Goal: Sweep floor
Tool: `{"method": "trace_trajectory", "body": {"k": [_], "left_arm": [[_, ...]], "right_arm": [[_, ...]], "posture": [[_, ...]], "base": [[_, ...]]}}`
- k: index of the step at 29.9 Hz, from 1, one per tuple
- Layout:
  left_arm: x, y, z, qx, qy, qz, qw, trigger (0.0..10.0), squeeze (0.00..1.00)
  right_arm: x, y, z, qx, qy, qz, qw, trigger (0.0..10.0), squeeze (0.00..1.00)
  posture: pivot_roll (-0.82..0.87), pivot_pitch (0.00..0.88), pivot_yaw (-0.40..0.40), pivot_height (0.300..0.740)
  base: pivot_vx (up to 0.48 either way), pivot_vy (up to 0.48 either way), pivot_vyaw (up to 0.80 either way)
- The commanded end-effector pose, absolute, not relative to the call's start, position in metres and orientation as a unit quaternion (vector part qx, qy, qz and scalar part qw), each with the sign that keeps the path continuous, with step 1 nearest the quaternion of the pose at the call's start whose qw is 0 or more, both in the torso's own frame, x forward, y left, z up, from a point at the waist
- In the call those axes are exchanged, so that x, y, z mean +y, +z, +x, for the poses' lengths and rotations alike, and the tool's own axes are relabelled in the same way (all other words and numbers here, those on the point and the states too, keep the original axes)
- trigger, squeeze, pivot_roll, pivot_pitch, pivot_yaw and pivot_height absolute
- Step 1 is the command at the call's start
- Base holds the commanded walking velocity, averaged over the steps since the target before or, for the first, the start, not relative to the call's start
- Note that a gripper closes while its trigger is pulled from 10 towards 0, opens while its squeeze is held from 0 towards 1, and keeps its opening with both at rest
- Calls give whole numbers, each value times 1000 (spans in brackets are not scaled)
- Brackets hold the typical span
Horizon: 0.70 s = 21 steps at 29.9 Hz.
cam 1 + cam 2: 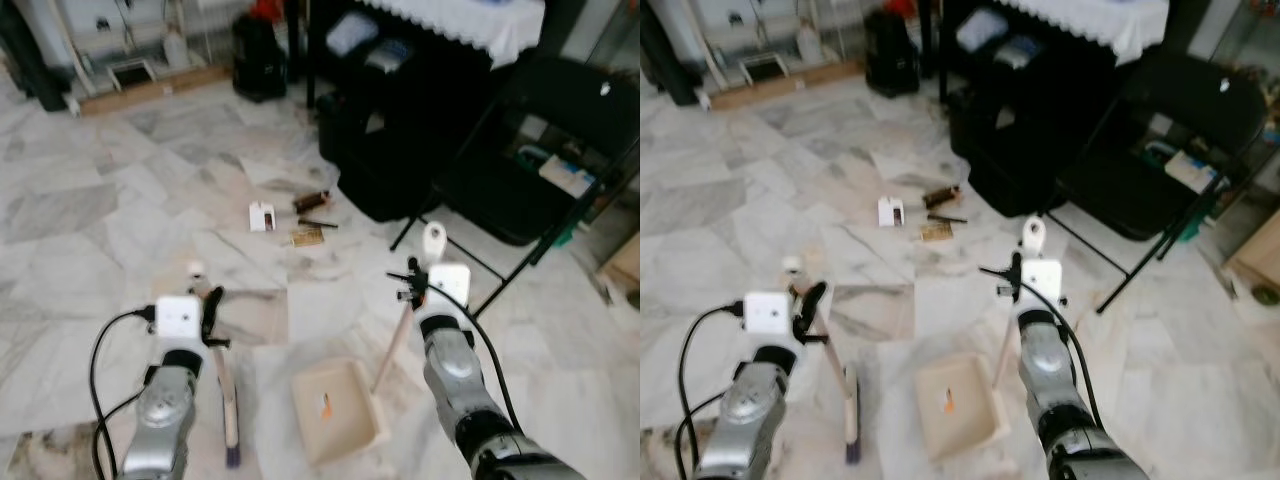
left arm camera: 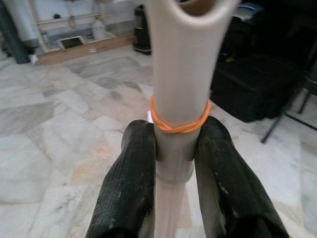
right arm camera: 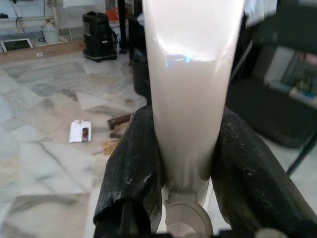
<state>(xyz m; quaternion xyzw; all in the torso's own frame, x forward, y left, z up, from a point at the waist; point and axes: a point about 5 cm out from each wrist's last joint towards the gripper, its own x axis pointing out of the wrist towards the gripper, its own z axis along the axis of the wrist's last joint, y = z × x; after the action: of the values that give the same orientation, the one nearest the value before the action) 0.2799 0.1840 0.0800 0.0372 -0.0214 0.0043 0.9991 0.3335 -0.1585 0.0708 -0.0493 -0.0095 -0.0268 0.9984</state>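
My left gripper [image 1: 212, 306] is shut on the pale handle of a short broom [image 1: 228, 395], whose dark tip rests on the marble floor. An orange rubber band [image 2: 179, 120] circles the handle just above the fingers [image 2: 130, 183]. My right gripper [image 1: 414, 281] is shut on the long pale handle [image 3: 190, 74] of a tan dustpan [image 1: 338, 410], which lies on the floor between the arms with a small orange scrap inside. Litter lies ahead: a white carton [image 1: 262, 216], a brown wrapper [image 1: 311, 201], a dark stick [image 1: 318, 222] and a tan piece [image 1: 307, 237].
A black folding chair [image 1: 545, 140] stands to the right, its legs reaching close to the dustpan handle. Black bags [image 1: 385, 160] sit under a table with a white cloth [image 1: 470, 20]. A black bin [image 1: 260, 55] and a wooden plank [image 1: 150, 88] are at the back.
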Motion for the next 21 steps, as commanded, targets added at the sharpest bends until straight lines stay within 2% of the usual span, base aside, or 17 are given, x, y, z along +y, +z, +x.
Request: {"method": "trace_trajectory", "body": {"k": [1, 5, 11, 21], "left_arm": [[188, 82, 279, -26, 10, 42, 999, 10000, 0], [188, 82, 279, -26, 10, 42, 999, 10000, 0], [189, 82, 279, -26, 9, 44, 999, 10000, 0], [189, 82, 280, -25, 5, 44, 999, 10000, 0]], "right_arm": [[-153, 81, 338, -34, -19, -48, 998, 10000, 0], [-150, 82, 338, -40, -12, -59, 997, 10000, 0], [-148, 83, 338, -45, -3, -68, 997, 10000, 0], [-149, 83, 337, -47, -11, -53, 997, 10000, 0]], "posture": [[109, 106, -57, 740], [109, 106, -57, 740], [108, 94, -53, 740], [107, 82, -47, 740]], "base": [[277, 0, 0], [276, 0, 0], [277, 0, 788], [277, 0, 0]]}}
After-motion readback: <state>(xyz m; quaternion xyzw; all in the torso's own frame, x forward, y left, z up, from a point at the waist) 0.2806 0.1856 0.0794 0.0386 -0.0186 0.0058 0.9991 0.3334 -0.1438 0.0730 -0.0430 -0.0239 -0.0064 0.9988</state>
